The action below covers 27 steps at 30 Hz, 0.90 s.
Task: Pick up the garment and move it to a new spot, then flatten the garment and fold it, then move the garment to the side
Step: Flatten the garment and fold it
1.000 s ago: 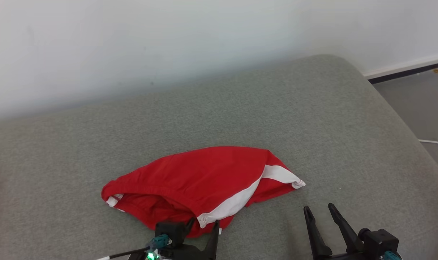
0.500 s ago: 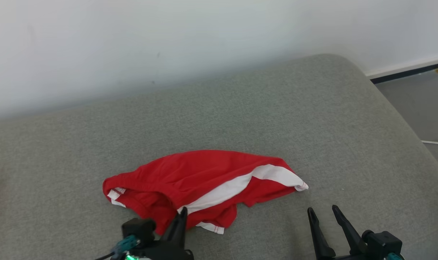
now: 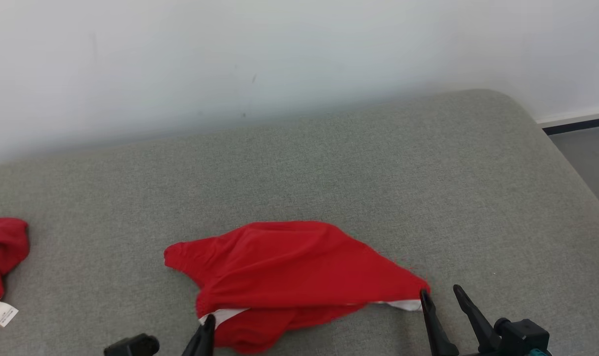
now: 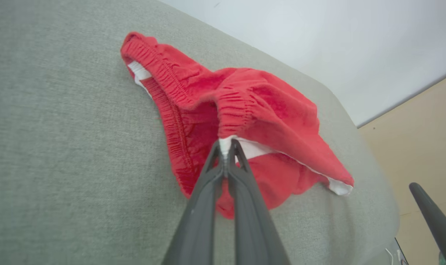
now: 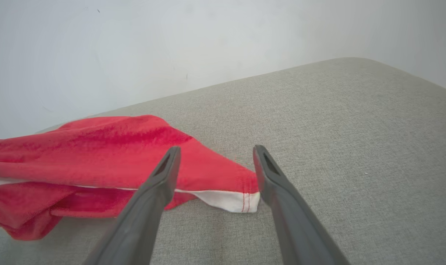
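White wall (image 3: 279,49) at back, grey upholstered cushion (image 3: 329,168) w/ rounded corner running up to it. Bit of floor (image 3: 588,163) and dark baseboard (image 3: 576,124) off to the right.

Red shorts (image 3: 289,262) lie crumpled on the near-middle of the cushion, closer to me than to the wall. White side stripe mostly tucked under; just a thin white strip shows along the near edge.

My left fingers (image 4: 210,180) are pinched tight on the shorts, tips clamped on a white bit right below the gathered elastic waistband. Cloth bunches up to that spot, so that part sits raised off the cushion. Rest of the waistband curves away to the far left corner, resting on the cushion.

My right fingers (image 5: 271,180) are spread wide, nothing between the pads. They're low over the cushion at the shorts' right end. From the wrist cam the white hem corner w/ red stitching sits in the gap, nearer the right-hand tip; can't tell if it touches. From the head cam one tip is just beside that corner.

Far left edge of the cushion: a second red garment (image 3: 3,247), white label (image 3: 3,314) sticking out at its near end, well apart from the shorts.
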{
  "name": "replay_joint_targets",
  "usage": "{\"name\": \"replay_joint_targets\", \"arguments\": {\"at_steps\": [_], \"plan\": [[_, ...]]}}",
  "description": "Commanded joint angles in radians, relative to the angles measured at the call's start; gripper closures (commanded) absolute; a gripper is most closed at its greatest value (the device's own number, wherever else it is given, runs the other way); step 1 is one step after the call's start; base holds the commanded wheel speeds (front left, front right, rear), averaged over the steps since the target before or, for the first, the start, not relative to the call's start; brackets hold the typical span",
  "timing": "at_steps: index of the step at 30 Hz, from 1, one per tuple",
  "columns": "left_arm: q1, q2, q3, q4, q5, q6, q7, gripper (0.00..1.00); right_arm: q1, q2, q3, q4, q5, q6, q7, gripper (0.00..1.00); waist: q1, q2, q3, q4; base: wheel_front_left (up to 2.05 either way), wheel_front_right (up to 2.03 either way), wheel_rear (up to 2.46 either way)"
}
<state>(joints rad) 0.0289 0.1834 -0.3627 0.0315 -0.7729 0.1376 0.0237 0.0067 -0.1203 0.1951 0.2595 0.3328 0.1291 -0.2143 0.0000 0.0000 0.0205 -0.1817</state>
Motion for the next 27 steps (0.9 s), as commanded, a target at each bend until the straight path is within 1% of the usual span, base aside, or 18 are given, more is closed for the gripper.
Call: {"name": "replay_joint_targets", "arguments": {"at_steps": [1, 3, 4, 7, 9, 12, 14, 15, 16, 22, 27], "plan": [[0.021, 0.017, 0.009, -0.013, 0.006, 0.013, 0.005, 1.00, 0.011, -0.006, 0.001, -0.003, 0.000, 0.003, 0.002, 0.00, 0.0000, 0.0000, -0.001, 0.000, 0.00, 0.00, 0.00], [0.040, 0.060, 0.018, -0.017, 0.044, 0.043, 0.010, 1.00, 0.010, -0.007, 0.003, -0.006, 0.001, 0.003, 0.004, 0.00, 0.0000, 0.0000, 0.000, -0.003, 0.00, 0.00, 0.00], [0.047, 0.070, 0.018, -0.016, 0.056, 0.054, 0.010, 1.00, 0.010, -0.007, 0.003, -0.008, 0.002, 0.003, 0.005, 0.00, 0.0000, 0.0000, 0.001, -0.004, 0.00, 0.00, 0.00], [0.053, 0.096, 0.001, 0.012, 0.095, 0.068, 0.012, 1.00, 0.010, -0.008, 0.001, -0.009, 0.004, 0.003, 0.007, 0.00, 0.0000, 0.0000, 0.005, -0.005, 0.00, 0.00, 0.00], [0.042, 0.096, -0.009, 0.036, 0.109, 0.071, 0.006, 1.00, 0.007, -0.007, 0.001, -0.011, 0.004, 0.003, 0.007, 0.00, 0.0000, 0.0000, 0.009, -0.006, 0.00, 0.00, 0.00], [0.025, 0.080, -0.019, 0.062, 0.116, 0.066, -0.008, 1.00, 0.002, -0.006, -0.005, -0.011, 0.001, 0.003, 0.010, 0.00, 0.0000, 0.0000, 0.018, -0.006, 0.00, 0.00, 0.00], [0.019, 0.074, -0.019, 0.080, 0.127, 0.077, -0.024, 1.00, -0.001, -0.004, -0.008, -0.013, -0.003, 0.003, 0.011, 0.00, 0.0000, 0.0000, 0.021, -0.003, 0.00, 0.00, 0.00], [0.016, 0.072, -0.019, 0.089, 0.136, 0.082, -0.033, 0.69, -0.002, -0.005, -0.011, -0.014, -0.004, 0.003, 0.011, 0.00, 0.0000, 0.0000, 0.023, -0.002, 0.00, 0.00, 0.00], [0.016, 0.072, -0.017, 0.099, 0.141, 0.088, -0.046, 0.00, -0.002, -0.006, -0.013, -0.014, -0.004, 0.003, 0.011, 0.00, 0.0000, 0.0000, 0.025, 0.000, 0.00, 0.00, 0.00], [0.028, 0.082, 0.004, 0.146, 0.156, 0.083, -0.133, 0.00, 0.003, -0.002, -0.022, -0.012, -0.007, 0.003, 0.009, 0.00, 0.0000, 0.0000, 0.021, 0.015, 0.00, 0.00, 0.00], [0.039, 0.095, 0.021, 0.165, 0.189, 0.057, -0.246, 0.00, 0.012, -0.004, -0.031, -0.014, -0.007, 0.003, 0.015, 0.00, 0.0000, 0.0000, 0.011, 0.043, 0.00, 0.00, 0.00]]}}
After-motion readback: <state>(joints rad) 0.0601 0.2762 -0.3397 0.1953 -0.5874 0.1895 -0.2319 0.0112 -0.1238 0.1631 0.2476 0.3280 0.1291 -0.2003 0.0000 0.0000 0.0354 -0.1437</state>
